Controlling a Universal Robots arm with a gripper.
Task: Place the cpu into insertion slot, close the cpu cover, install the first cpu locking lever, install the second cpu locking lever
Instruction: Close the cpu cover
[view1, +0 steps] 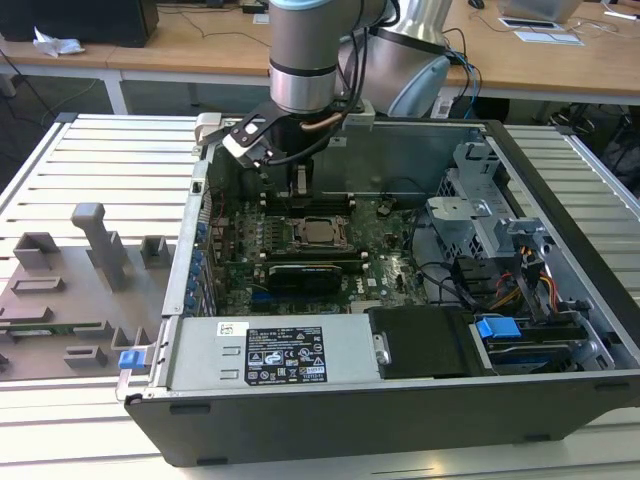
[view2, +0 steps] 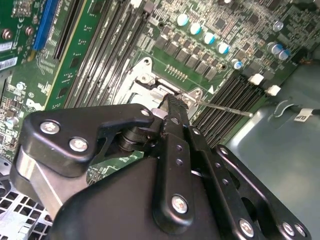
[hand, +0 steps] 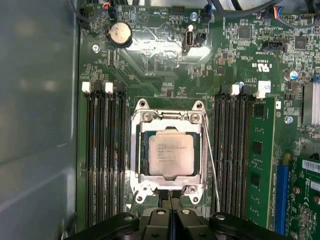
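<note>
Gripper (hand: 170, 196) closed, by cpu cover (hand: 136, 155) — cpu (hand: 171, 154) seated flat

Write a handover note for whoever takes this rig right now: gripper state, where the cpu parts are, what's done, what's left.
The gripper is shut, fingertips at the socket's edge.
The cpu sits in the insertion slot.
The cpu cover lies down over it.
Done: placing, cover closed.
Left: both locking levers. One wire lever stands off the cover's side, apparently unlatched.
</note>
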